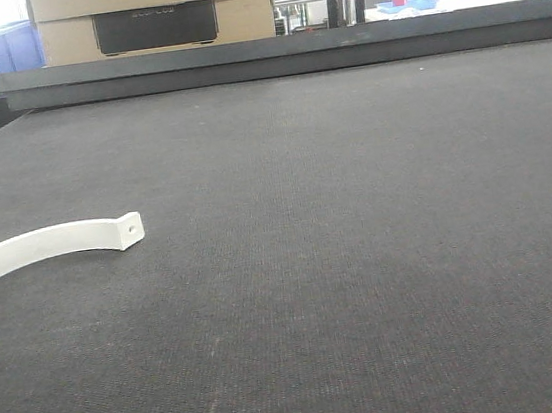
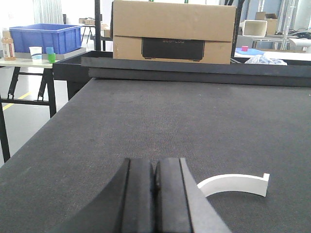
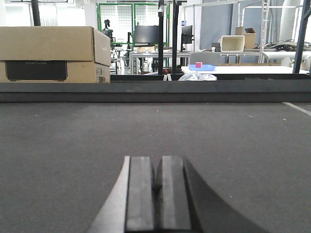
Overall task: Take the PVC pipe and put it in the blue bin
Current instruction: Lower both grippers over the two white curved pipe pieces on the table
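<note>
Curved white PVC pipe strip (image 1: pixel 54 241) lies flat on dark grey felt tabletop (image 1: pixel 363 256), near left gripper (image 2: pixel 155 167), to its right. Left gripper & right gripper (image 3: pixel 156 167) both pinched together w/ nothing held. Left arm should open wide, straddle arc approx. mid-span; blue plastic bin (image 2: pixel 44 37) sits beyond table, left.

White PVC pipe (image 1: pixel 49 241); dark grey table (image 1: pixel 363 256); blue bin (image 2: pixel 43 38).

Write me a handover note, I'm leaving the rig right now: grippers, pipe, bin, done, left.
Left gripper: shut, empty.
Right gripper: shut, empty.
White curved PVC piece lies on the dark mat, just right of the left gripper, untouched.
Blue bin sits on a side table off the mat's left edge.
Done: nothing yet.
Left: grasp the piece, carry it, drop it in the bin.
</note>
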Robot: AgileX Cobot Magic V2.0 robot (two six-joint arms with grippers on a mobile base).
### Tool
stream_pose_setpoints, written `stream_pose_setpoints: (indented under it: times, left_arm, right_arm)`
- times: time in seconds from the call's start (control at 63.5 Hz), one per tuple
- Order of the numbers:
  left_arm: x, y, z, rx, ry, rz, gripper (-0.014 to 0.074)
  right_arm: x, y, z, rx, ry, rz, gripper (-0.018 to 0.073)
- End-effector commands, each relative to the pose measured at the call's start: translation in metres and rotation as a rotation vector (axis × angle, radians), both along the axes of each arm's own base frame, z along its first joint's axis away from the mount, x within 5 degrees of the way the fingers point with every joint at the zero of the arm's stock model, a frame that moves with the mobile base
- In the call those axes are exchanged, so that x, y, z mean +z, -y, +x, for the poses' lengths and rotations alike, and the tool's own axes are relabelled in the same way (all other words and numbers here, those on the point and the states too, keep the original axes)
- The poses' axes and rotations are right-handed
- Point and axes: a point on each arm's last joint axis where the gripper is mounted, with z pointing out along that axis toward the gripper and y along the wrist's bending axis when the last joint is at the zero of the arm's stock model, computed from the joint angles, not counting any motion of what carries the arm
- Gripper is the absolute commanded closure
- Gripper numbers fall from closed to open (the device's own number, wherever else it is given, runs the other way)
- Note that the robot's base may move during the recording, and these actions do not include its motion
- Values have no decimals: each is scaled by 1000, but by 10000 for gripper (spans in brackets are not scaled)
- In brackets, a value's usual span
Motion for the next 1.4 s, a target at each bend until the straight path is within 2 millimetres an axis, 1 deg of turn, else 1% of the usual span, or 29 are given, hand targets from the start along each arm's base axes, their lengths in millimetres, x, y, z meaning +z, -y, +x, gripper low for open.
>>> stream_pose_setpoints:
  times: [0.0, 0.898, 0.961, 1.024, 1.087, 1.15, 1.198, 1.213, 1.229, 1.245, 1.261, 1.276, 1.308, 1.371, 1.387]
  left_arm:
    - [2, 0, -1, -7, 22, -2, 707]
    - [2, 0, -1, -7, 22, -2, 707]
    - [3, 0, -1, -6, 26, -2, 707]
    - [6, 0, -1, -7, 66, -5, 707]
    - [10, 0, -1, -8, 100, -19, 707]
    - [30, 0, -6, -8, 135, -20, 707]
    - [45, 0, -10, -6, 129, -6, 707]
    - [55, 0, -13, -5, 138, -4, 707]
    - [59, 0, -15, -5, 122, -4, 707]
    - [69, 0, -19, -4, 131, -4, 707]
    - [74, 0, -21, -4, 127, -4, 707]
    - [82, 0, -25, -3, 123, -4, 707]
    - [93, -1, -32, -2, 118, -5, 707]
    - [113, -1, -38, -1, 69, -5, 707]
    - [120, -1, -41, 0, 61, -5, 707]
  right_arm:
    - [2, 0, 0, -3, 20, -7, 728]
    - [2, 0, 0, -3, 20, -7, 728]
    - [5, 0, -1, -5, 56, -11, 728]
    - [9, 0, -2, -7, 98, -15, 728]
    - [11, 0, -2, -7, 105, -16, 728]
    - [30, 0, -6, -6, 143, -20, 728]
    - [44, -1, -10, -4, 162, -22, 728]
    - [49, -1, -11, -4, 161, -22, 728]
    - [57, -1, -14, -3, 176, -24, 728]
    - [62, -2, -16, -2, 177, -24, 728]
    - [66, -2, -18, -1, 180, -25, 728]
    - [75, -2, -21, 0, 192, -26, 728]
    - [89, -3, -27, 1, 217, -29, 728]
    - [110, -5, -38, 4, 242, -33, 728]
    - [117, -5, -42, 5, 240, -33, 728]
